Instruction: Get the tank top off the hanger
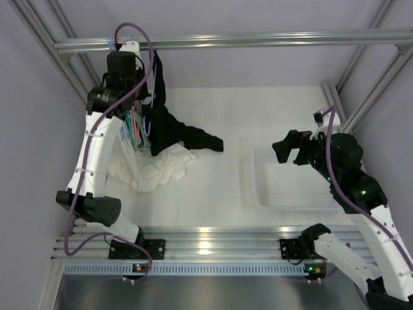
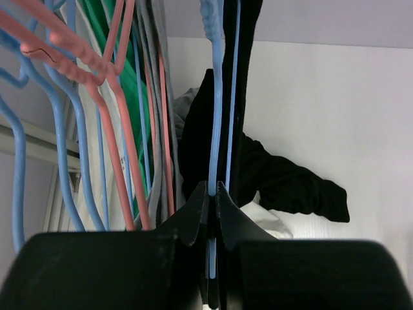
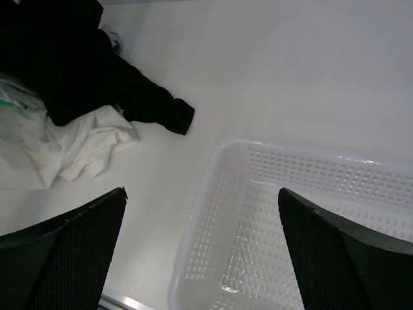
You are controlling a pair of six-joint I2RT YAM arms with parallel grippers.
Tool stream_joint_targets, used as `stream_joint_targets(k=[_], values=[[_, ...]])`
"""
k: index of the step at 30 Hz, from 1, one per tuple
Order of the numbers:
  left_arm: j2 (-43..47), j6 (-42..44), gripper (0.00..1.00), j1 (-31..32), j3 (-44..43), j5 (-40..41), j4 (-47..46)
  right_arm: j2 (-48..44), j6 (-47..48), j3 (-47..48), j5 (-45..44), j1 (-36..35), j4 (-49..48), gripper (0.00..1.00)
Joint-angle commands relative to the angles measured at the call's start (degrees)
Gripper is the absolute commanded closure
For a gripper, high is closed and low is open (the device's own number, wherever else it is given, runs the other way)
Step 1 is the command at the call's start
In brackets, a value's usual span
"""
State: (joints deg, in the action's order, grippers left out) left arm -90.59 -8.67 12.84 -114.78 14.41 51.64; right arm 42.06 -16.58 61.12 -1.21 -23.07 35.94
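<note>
A black tank top point(image 1: 169, 129) hangs from a light blue hanger point(image 2: 215, 97) at the back left, its lower part trailing on the table; it also shows in the left wrist view point(image 2: 284, 184) and the right wrist view point(image 3: 71, 71). My left gripper point(image 2: 212, 188) is shut on the blue hanger's wire, high up near the rail point(image 1: 258, 41). In the top view the left gripper point(image 1: 132, 81) sits beside the garment. My right gripper point(image 1: 289, 150) is open and empty above the left end of the white basket point(image 1: 258, 194).
Several pink and blue hangers point(image 2: 97, 97) with green, grey and white clothes hang left of the blue one. A white cloth point(image 1: 158, 168) lies crumpled on the table below them. The white perforated basket point(image 3: 213, 194) stands at the right front.
</note>
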Motion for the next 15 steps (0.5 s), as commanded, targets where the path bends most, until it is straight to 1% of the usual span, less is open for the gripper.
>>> stream_joint_targets(k=[1, 7, 9, 12, 15], values=[[0.0, -1.0, 1.00, 0.2, -2.9, 0.8, -2.5, -0.2, 0.7, 0.1, 0.9, 0.7, -3.9, 0.01], [1.6, -2.2, 1.00, 0.4, -6.2, 1.1, -2.6, 0.2, 0.3, -0.8, 0.9, 0.8, -4.9, 0.00], [3.4, -3.5, 1.00, 0.8, -6.5, 0.3, -2.8, 0.5, 0.1, -1.4, 2.6, 0.8, -5.5, 0.01], [5.7, -5.7, 1.00, 0.9, -6.1, -3.2, -2.8, 0.9, -0.2, -1.8, 3.8, 0.8, -6.6, 0.00], [7.9, -7.1, 1.00, 1.0, -3.4, -6.8, -2.9, 1.2, -0.5, -2.0, 4.5, 0.8, -7.2, 0.01]])
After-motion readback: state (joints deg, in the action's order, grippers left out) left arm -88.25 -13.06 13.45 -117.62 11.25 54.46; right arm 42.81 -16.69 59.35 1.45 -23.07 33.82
